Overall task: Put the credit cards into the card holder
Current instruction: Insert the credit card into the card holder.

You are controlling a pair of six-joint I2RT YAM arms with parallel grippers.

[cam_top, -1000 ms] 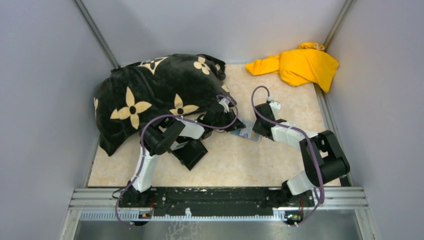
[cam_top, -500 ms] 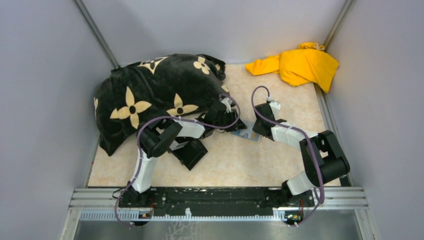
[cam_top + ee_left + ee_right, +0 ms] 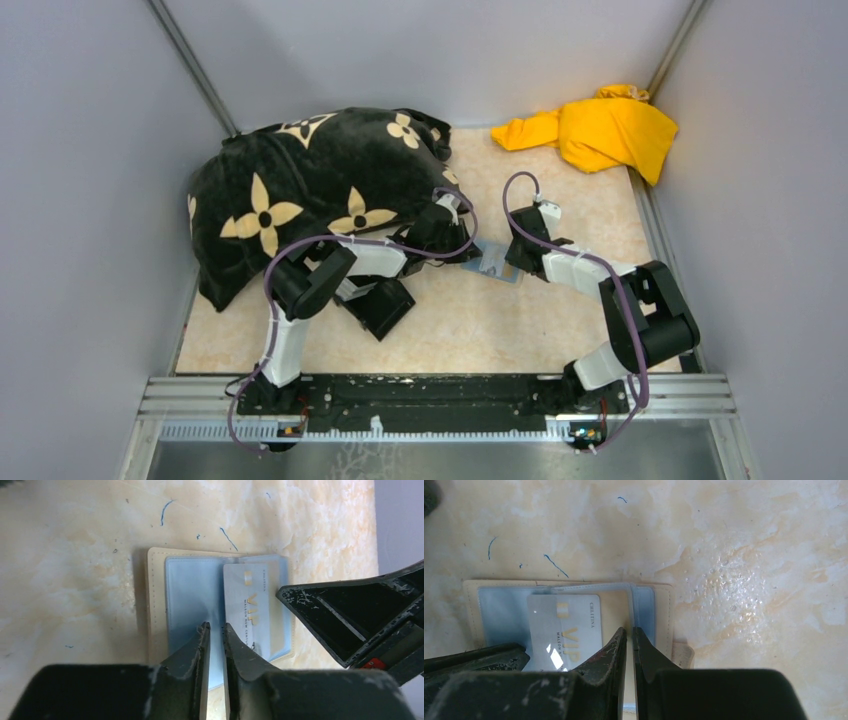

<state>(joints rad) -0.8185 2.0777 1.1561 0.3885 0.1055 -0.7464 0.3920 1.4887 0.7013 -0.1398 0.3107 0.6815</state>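
The card holder [image 3: 156, 605] is laid open flat on the marbled table [image 3: 75, 580], roughly at its middle, with the tan cover showing as a border around clear bluish sleeves. A light blue card [image 3: 250, 610] marked "VIP" in gold is seen lying on the holder's right-hand half in the left wrist view; whether it is tucked under a sleeve or merely resting on top cannot be told. The holder is flanked by both arms. The left gripper [image 3: 215, 627] is lowered over its near edge, and the right gripper [image 3: 629, 631] is lowered over the opposite side, close to the small clasp tab [image 3: 684, 655]. Each pair of fingers is drawn almost together – only a thin slit is left, in which pale blue is visible – and whether a sleeve leaf is clamped there cannot be told. In the overhead view the two grippers are seen nearly meeting above the holder. A black pillow [image 3: 300, 185] patterned with cream flowers is heaped at the far left, a yellow cloth [image 3: 605, 130] is crumpled in the far right corner, and a black box [image 3: 385, 308] is partly hidden beneath the left arm.
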